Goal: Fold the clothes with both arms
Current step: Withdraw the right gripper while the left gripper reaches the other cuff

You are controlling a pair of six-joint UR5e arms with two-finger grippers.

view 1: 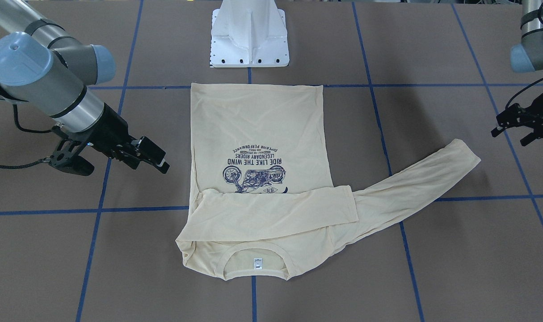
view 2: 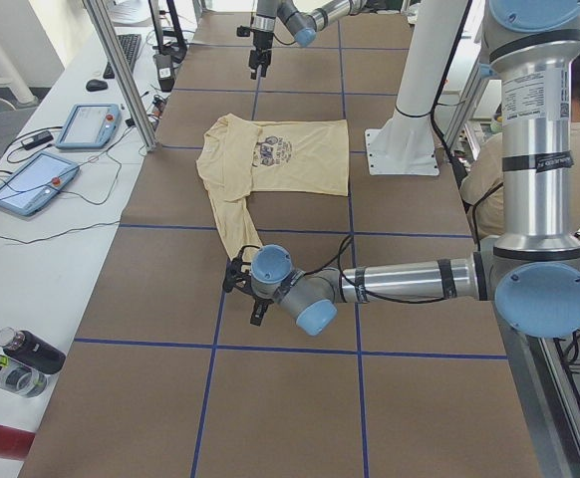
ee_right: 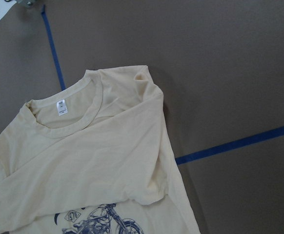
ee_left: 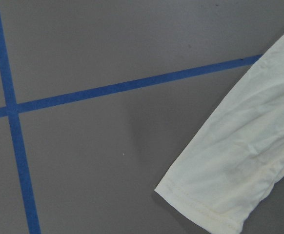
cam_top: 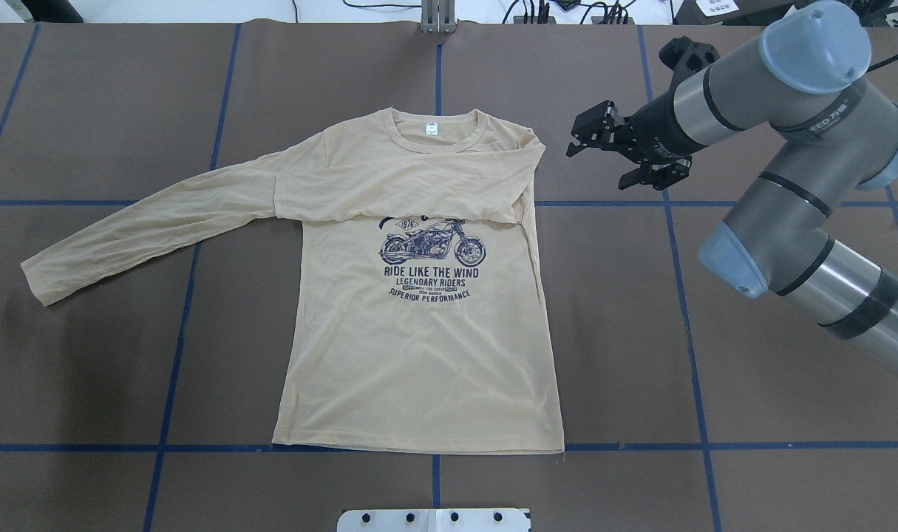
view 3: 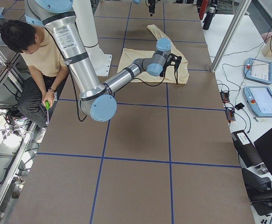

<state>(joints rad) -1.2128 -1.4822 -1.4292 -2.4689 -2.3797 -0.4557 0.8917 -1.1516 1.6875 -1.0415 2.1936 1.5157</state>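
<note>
The cream long-sleeved shirt (cam_top: pixel 419 355) lies flat with its motorcycle print up and its neckline (ee_right: pixel 64 122) on the side far from the robot. One sleeve (cam_top: pixel 404 192) is folded across the chest. The other sleeve (cam_top: pixel 145 229) stretches out to the robot's left. My right gripper (cam_top: pixel 596 159) hangs open and holds nothing, beside the shirt's shoulder and apart from it. My left gripper (view 1: pixel 506 129) is open just beyond the stretched sleeve's cuff (ee_left: pixel 205 200), not touching it.
The white pedestal base (view 1: pixel 249 40) stands just behind the shirt's hem. Blue tape lines (cam_top: pixel 190 295) grid the brown table. A seated person (view 3: pixel 33 60) is beside the robot base. Tablets (view 2: pixel 31 184) and bottles (view 2: pixel 21 354) sit on a side bench.
</note>
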